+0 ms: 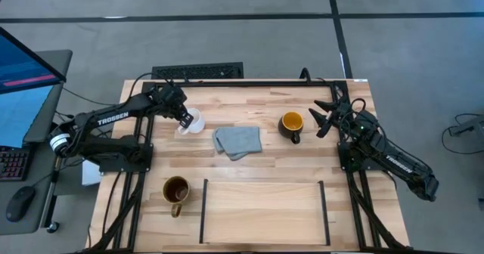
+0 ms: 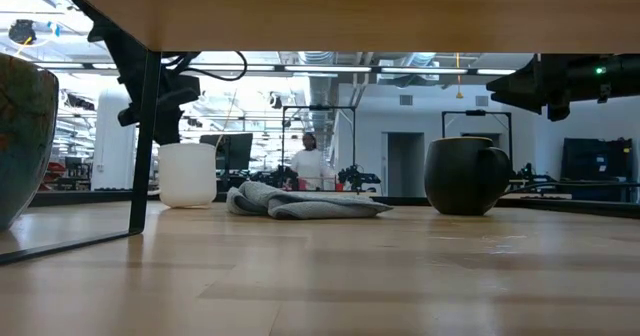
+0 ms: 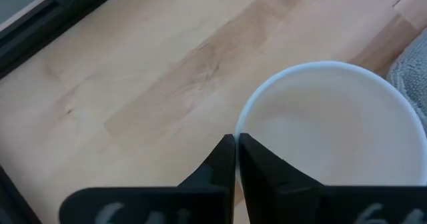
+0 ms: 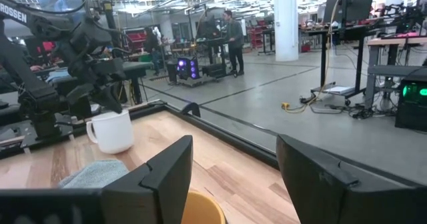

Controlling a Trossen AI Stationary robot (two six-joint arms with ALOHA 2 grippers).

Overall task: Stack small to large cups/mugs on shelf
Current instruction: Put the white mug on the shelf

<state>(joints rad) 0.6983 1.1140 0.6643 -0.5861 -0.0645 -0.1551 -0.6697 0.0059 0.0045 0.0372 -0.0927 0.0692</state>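
Observation:
The small white mug (image 1: 194, 122) stands on the table at the far left, next to the grey cloth (image 1: 237, 141). My left gripper (image 1: 185, 119) is shut on its rim. The dark mug with the yellow inside (image 1: 291, 124) stands at the far right. My right gripper (image 1: 318, 119) is open and empty just to that mug's right, above table height. The brownish-gold mug (image 1: 176, 192) stands near the left front, just outside the shelf (image 1: 265, 209), the wooden area between two thin black bars. My left gripper pinches the white mug's wall at the rim (image 3: 239, 132), one finger inside the mug and one outside. The fingers come from above, slanting in from the table's left. The mug stands upright, and its base (image 2: 188, 202) appears to rest on the table.
The crumpled grey cloth (image 2: 300, 202) lies between the white and dark mugs. Black frame bars run along the table's far edge (image 1: 249, 82) and both sides. A person (image 2: 310, 166) stands in the room far behind the table.

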